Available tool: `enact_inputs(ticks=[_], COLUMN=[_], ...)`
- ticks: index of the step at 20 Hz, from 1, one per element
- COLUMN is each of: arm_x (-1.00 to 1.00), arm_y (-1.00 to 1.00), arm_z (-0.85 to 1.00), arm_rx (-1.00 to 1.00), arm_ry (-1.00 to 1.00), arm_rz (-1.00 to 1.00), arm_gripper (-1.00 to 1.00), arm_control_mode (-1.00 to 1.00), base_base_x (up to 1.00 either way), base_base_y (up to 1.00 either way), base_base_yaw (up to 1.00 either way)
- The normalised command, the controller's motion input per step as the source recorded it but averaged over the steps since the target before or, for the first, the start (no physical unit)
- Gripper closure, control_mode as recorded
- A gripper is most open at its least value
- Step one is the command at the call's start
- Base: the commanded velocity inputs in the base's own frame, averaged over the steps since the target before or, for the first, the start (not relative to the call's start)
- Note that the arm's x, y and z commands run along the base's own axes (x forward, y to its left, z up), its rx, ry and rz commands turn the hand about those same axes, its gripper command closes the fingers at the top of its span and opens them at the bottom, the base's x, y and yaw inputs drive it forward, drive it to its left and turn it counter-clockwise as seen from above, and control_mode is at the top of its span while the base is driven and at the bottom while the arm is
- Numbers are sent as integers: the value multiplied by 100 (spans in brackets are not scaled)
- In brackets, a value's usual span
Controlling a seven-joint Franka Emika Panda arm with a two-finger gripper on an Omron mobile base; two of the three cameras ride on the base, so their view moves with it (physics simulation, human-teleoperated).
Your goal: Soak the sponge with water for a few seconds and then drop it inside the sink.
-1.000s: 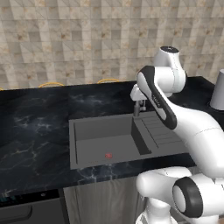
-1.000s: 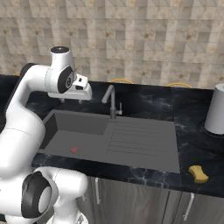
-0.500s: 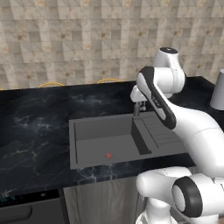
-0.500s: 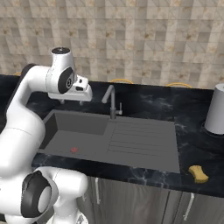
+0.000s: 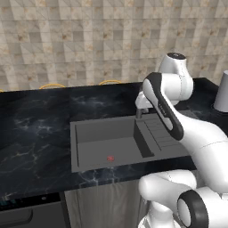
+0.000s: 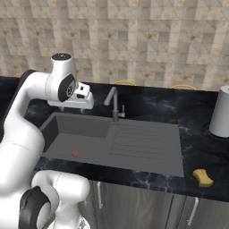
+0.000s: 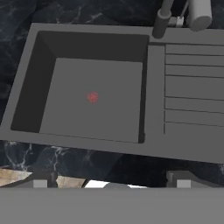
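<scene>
The yellow sponge (image 6: 202,177) lies on the black counter near its front edge, right of the sink's ribbed drainboard (image 6: 145,143). The dark grey sink (image 7: 26,83) has an empty basin apart from a small red spot (image 7: 92,97). Its curved faucet (image 6: 114,102) stands behind the divider, and no water shows at it. My gripper (image 7: 112,183) hangs above the basin's near rim, looking down into it. Its fingertips (image 7: 40,183) stand wide apart, open, with nothing between them. In the right base view the hand (image 6: 75,99) hovers over the basin's back left, far from the sponge.
A tall grey canister (image 6: 221,117) stands on the counter at the far right, behind the sponge. Yellow rims (image 6: 124,82) peek over the counter's back edge by the tiled wall. Black marbled countertop (image 5: 35,129) surrounds the sink.
The arm and hand have dipped very slightly; nothing else has visibly moved.
</scene>
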Motion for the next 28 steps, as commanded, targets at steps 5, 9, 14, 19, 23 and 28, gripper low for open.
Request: enact_inputs(ticks=[5,9,14,19,23,28], arm_x=[-29,-27,-25,-25,-29,-30], arm_y=[-8,-12,-20,-32,-32,-42], arm_z=[-1,0,0,0,0,0], arm_rx=[1,0,0,1,2,3], arm_ry=[-1,-3,-6,-11,-5,-5], arm_rz=[0,0,0,0,0,0], arm_gripper=[-100,-100,-100,-100,-100,-100], arm_control_mode=[-100,-100,-100,-100,-100,-100], base_base_x=[0,0,0,0,0,0], base_base_y=[0,0,0,0,0,0], base_base_yaw=[0,0,0,0,0,0])
